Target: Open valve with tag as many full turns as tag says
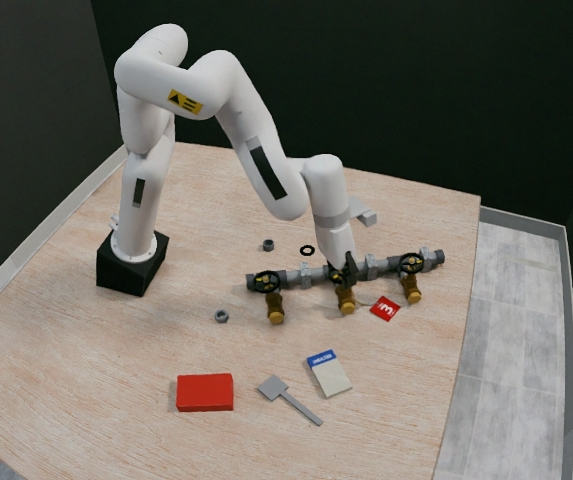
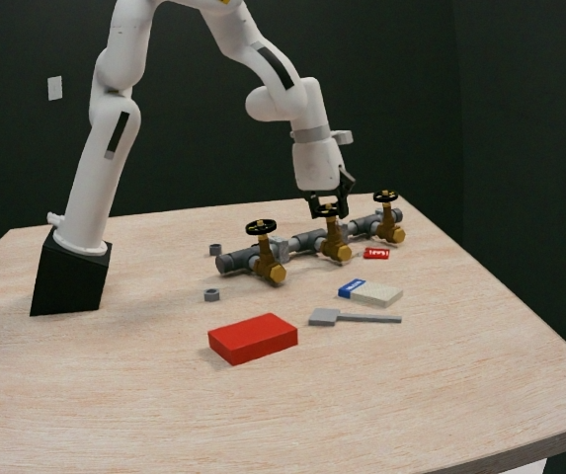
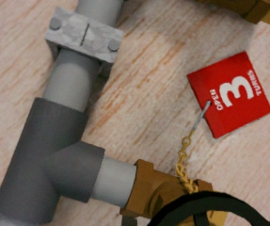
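A grey pipe (image 1: 322,272) lies on the table with three brass valves, each with a black handwheel. My gripper (image 1: 342,272) is shut on the middle valve's handwheel (image 2: 327,209), fingers on either side of its rim; the wheel's rim shows at the bottom of the wrist view (image 3: 210,212). A red tag (image 1: 385,308) reading "OPEN 3 TURNS" (image 3: 230,94) lies beside this valve, joined to it by a short gold chain (image 3: 185,162). The left valve (image 1: 267,282) and the right valve (image 1: 411,264) stand free of the gripper.
Two grey nuts (image 1: 268,244) (image 1: 220,316) and a black ring (image 1: 306,246) lie near the pipe. A red block (image 1: 204,392), a grey paddle-shaped tool (image 1: 288,398) and a blue-and-white card (image 1: 328,372) lie nearer the front. The table's edge runs along the right.
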You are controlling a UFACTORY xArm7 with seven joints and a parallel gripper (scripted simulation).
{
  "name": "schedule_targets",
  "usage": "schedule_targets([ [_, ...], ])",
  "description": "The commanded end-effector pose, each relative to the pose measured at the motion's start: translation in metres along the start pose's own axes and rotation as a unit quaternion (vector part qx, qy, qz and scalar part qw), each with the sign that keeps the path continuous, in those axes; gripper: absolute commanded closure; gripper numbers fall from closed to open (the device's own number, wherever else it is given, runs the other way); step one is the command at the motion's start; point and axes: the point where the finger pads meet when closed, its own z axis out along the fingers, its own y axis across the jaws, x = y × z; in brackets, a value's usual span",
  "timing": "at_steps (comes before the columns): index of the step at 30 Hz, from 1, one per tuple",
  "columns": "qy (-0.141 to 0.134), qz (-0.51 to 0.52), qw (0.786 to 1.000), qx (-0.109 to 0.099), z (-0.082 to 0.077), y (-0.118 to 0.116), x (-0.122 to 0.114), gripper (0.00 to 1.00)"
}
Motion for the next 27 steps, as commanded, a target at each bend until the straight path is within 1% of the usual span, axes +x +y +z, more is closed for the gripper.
schedule_targets([
  [1,0.014,-0.136,0.990,0.028,-0.0013,0.0012,0.0015,1.00],
  [4,0.018,-0.208,0.977,0.031,-0.0012,0.0012,0.0015,1.00],
  [7,0.023,-0.277,0.960,0.039,-0.0012,0.0011,0.0015,1.00],
  [8,0.023,-0.287,0.957,0.039,-0.0012,0.0011,0.0015,1.00],
  [10,0.023,-0.287,0.957,0.039,-0.0012,0.0011,0.0015,1.00],
  [16,0.025,-0.319,0.947,0.038,-0.0012,0.0011,0.0015,1.00],
  [22,0.025,-0.324,0.945,0.038,-0.0012,0.0011,0.0015,1.00],
  [23,0.025,-0.324,0.945,0.038,-0.0012,0.0011,0.0015,0.00],
  [27,0.025,-0.324,0.945,0.038,-0.0012,0.0011,0.0015,0.00],
])
